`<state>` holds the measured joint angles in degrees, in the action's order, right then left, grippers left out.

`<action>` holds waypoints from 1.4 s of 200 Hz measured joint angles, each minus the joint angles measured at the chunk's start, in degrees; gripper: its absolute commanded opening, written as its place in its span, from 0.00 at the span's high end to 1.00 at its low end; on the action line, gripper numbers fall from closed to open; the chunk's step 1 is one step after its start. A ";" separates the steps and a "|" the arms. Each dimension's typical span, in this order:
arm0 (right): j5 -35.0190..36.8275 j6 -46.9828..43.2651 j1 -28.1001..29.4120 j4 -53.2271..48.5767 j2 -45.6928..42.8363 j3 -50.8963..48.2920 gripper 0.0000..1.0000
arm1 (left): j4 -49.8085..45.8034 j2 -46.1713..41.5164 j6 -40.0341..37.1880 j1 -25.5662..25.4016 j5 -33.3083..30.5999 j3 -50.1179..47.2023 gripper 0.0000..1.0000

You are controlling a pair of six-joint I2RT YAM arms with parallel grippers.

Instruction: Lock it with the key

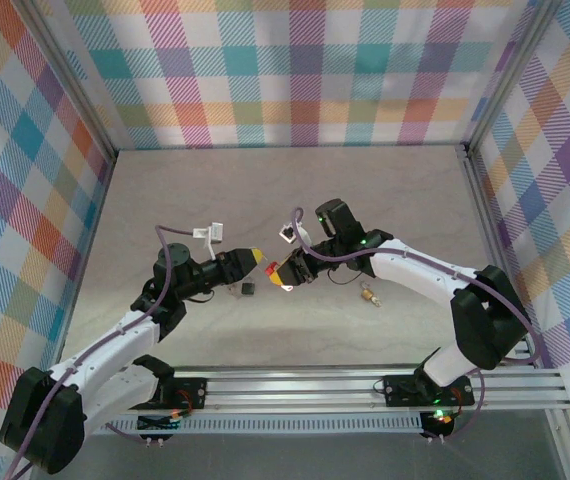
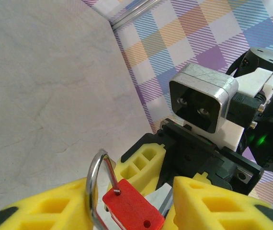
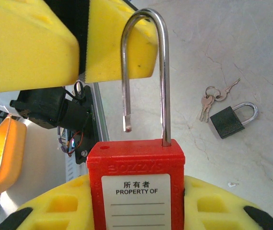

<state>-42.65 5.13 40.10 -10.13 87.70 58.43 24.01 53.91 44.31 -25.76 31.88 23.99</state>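
Observation:
A red padlock [image 3: 135, 191] with a white "PROPERTY OF" label stands upright between the yellow fingers of my right gripper [image 3: 135, 194], which is shut on its body. Its steel shackle [image 3: 146, 57] is raised, the free leg out of the body. My left gripper [image 2: 129, 184] has its yellow fingers [image 2: 45, 211] on either side of the lock's top and shackle [image 2: 97, 184], with a gap still showing. From above, the two grippers [image 1: 257, 258] [image 1: 283, 275] meet at mid-table around the red padlock [image 1: 275, 270]. Keys [image 3: 212, 99] lie on the table.
A small black padlock [image 3: 227, 120] lies on the table beside the keys, seen from above at the black padlock [image 1: 248, 288] below the left gripper. A brass padlock [image 1: 369, 295] lies right of centre. Plaid walls [image 1: 295, 70] enclose the table.

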 measured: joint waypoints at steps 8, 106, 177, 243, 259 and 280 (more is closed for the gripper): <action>0.00 0.00 0.00 0.00 0.00 0.00 1.00 | -0.13 -0.17 -0.24 0.00 -0.02 -0.04 0.64; 0.66 -0.04 0.09 -0.20 0.00 0.00 1.00 | -3.48 -0.92 -1.84 0.00 -0.57 -0.20 0.94; 10.47 -2.38 3.91 -1.68 0.00 0.17 1.00 | -8.04 -0.87 -1.79 0.00 -1.51 0.61 1.00; 17.42 -2.82 5.70 -1.05 -0.35 0.17 1.00 | -10.01 -0.87 -1.81 0.00 -3.13 1.03 1.00; 18.32 -2.62 6.05 -1.03 -0.68 0.17 1.00 | -10.01 -0.87 -1.81 -0.04 -3.50 1.03 1.00; 19.28 -2.14 6.27 -0.81 -1.09 0.11 1.00 | -9.90 -0.87 -1.79 -0.11 -3.87 1.03 1.00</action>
<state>-23.38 2.98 46.37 -10.94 86.61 58.54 14.11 53.04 42.52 -25.87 28.01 25.02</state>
